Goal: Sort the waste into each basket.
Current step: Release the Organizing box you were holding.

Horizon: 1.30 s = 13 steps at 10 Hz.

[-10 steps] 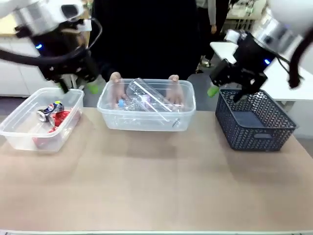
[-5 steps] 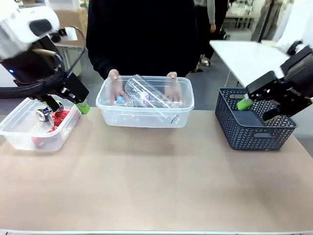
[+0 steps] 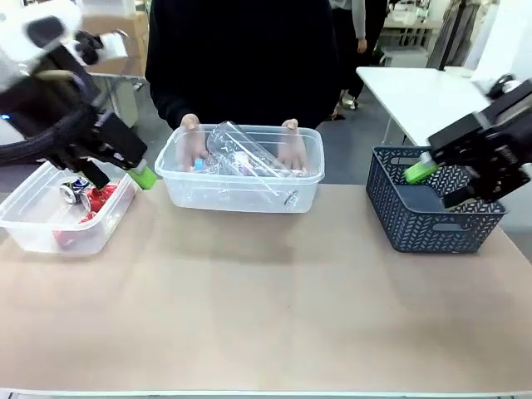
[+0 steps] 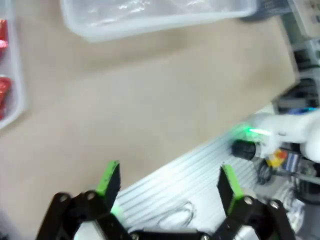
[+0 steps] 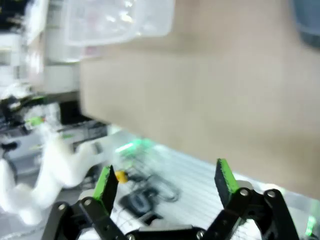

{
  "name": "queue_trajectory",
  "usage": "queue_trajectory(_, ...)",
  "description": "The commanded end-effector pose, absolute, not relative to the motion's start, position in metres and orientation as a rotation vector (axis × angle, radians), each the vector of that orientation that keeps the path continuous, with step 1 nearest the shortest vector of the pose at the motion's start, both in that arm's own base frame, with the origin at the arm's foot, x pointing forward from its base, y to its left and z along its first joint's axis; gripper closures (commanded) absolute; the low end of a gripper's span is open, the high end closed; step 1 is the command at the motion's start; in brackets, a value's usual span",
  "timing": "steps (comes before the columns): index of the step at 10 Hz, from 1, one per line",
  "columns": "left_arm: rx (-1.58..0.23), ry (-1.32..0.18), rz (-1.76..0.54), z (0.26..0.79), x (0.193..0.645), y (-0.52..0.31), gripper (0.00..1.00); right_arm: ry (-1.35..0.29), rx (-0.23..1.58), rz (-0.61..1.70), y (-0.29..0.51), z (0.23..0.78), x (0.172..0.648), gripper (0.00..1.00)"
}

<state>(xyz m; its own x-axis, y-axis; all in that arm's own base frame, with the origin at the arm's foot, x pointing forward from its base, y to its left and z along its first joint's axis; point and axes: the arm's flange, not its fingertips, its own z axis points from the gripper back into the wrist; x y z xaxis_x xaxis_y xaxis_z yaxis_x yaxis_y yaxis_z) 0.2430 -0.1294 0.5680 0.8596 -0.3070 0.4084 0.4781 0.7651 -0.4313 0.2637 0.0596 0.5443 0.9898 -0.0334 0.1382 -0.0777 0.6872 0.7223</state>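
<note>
A see-through tub (image 3: 50, 229) at the left holds crushed red cans (image 3: 98, 202) and a blue-silver can (image 3: 73, 189). My left gripper (image 3: 126, 170) hovers open and empty over that tub's right rim. In the left wrist view the left gripper (image 4: 168, 182) faces bare tabletop, with red cans (image 4: 3, 90) at the left edge. The middle tub (image 3: 241, 189) is full of clear bottles (image 3: 245, 156), and a person's hands (image 3: 193, 146) hold it. My right gripper (image 3: 439, 183) is open and empty above the dark basket; the right wrist view shows the right gripper (image 5: 165, 180) with nothing between its fingers.
A dark grey lattice basket (image 3: 432, 218) stands at the right with nothing visible inside. The person in black stands behind the middle tub. The near tabletop (image 3: 266, 307) is bare tan surface. A white table (image 3: 416, 91) stands behind at the right.
Both arms swung outward: the left to the left tub's right rim, the right over the dark basket. The person shifted the middle tub slightly left.
</note>
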Motion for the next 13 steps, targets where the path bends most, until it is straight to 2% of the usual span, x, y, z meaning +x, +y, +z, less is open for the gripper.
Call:
queue_trajectory(1, -1.052, -0.43, -0.361, 0.546, 0.211, -0.062, 0.0, 0.059, 1.423, -0.243, -0.017, 0.548, 0.265, 0.0)
queue_trajectory(2, -1.221, -0.514, -0.289, 0.537, 0.207, -0.038, 0.0, 0.054, 1.6, -0.286, -0.045, 0.54, 0.263, 0.0)
queue_trajectory(3, -1.33, -0.546, -0.213, 0.529, 0.204, -0.02, 0.0, 0.039, 1.681, -0.355, -0.068, 0.534, 0.26, 0.0)
queue_trajectory(5, -1.445, -0.542, -0.064, 0.515, 0.201, 0.006, 0.0, -0.008, 1.733, -0.502, -0.108, 0.518, 0.255, 0.0)
queue_trajectory(6, -1.403, -0.505, -0.002, 0.511, 0.205, 0.009, 0.0, -0.048, 1.711, -0.566, -0.114, 0.513, 0.255, 0.0)
queue_trajectory(7, -1.34, -0.531, -0.132, 0.607, 0.241, 0.038, 0.0, 0.005, 1.577, -0.318, -0.112, 0.523, 0.248, 0.0)
queue_trajectory(13, -1.34, -0.531, -0.132, 0.607, 0.241, 0.038, 0.0, 0.005, 1.577, -0.318, -0.112, 0.523, 0.248, 0.0)
